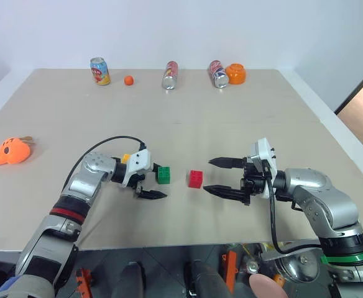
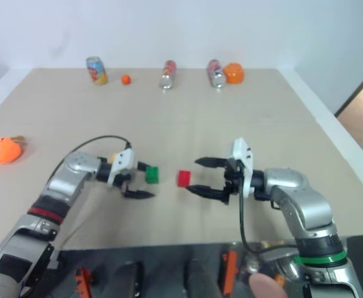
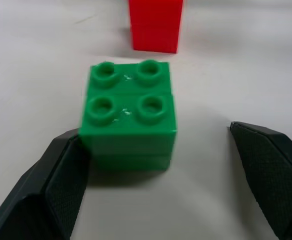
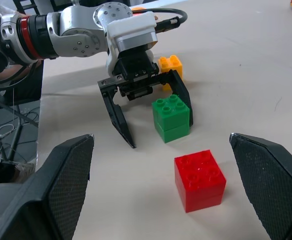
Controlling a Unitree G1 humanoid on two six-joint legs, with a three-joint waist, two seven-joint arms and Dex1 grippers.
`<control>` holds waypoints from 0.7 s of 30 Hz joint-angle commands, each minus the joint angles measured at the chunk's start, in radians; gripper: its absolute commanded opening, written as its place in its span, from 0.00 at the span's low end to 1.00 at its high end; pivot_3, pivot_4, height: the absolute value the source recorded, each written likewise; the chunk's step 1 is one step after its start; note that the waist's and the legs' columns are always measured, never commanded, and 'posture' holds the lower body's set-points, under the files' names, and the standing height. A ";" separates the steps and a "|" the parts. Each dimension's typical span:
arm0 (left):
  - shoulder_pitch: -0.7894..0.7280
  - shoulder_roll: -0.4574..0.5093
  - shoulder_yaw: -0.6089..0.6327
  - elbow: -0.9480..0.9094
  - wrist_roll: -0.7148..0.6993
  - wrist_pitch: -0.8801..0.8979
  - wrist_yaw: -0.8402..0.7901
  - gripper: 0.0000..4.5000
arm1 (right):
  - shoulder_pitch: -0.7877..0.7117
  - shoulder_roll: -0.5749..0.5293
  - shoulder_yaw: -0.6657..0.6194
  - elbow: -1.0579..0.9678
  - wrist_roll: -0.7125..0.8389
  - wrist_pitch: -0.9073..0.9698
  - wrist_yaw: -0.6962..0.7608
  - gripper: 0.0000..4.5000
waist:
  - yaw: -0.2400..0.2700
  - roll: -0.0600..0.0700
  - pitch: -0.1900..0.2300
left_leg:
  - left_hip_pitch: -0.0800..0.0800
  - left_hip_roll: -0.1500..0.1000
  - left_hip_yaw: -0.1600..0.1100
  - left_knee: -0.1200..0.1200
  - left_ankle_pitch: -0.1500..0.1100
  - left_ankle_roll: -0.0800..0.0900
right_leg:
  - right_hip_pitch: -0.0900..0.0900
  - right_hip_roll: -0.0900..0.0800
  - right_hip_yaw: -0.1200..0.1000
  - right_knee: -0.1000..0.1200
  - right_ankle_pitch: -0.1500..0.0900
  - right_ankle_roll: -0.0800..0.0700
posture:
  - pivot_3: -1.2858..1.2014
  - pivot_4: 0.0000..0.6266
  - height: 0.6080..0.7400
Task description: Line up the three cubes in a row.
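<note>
This looks like a robot test room or lab, not a home. A wide, plain beige table [image 1: 188, 118] stands against bare white walls [image 1: 181, 28], with no furniture or decoration around it. Its contents are laid out like test props: 3 soda cans [image 1: 170, 75] spaced along the far edge, a small orange ball [image 1: 128, 80], an orange bowl [image 1: 235, 73], an orange plush toy [image 1: 11, 151] and a few toy bricks [image 1: 196, 179]. In the right wrist view, loose cables [image 4: 3, 135] lie on the floor beside the table.
</note>
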 commanded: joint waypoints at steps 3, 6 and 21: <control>0.005 0.008 0.006 -0.037 0.013 -0.013 0.043 1.00 | -0.018 0.005 -0.011 -0.016 0.017 -0.006 0.003 1.00 | 0.000 0.000 0.000 | 0.000 0.000 0.000 0.000 0.000 0.000 | 0.000 0.001 0.001 0.000 0.000 0.000 | 0.52 0.24 1.00; 0.008 0.010 0.007 -0.053 0.003 -0.004 0.038 1.00 | -0.018 0.006 -0.013 -0.018 0.018 -0.005 0.001 1.00 | 0.000 0.000 0.000 | 0.000 0.000 0.000 0.000 0.000 0.000 | 0.000 0.001 0.002 0.000 0.000 0.000 | 0.52 0.24 1.00; 0.006 -0.001 0.011 -0.085 -0.020 0.034 0.049 1.00 | -0.009 0.011 -0.014 -0.028 0.019 -0.001 -0.008 1.00 | 0.000 0.000 0.000 | 0.000 0.000 0.001 0.000 0.000 0.000 | -0.001 0.002 0.005 0.000 0.000 0.000 | 0.52 0.24 1.00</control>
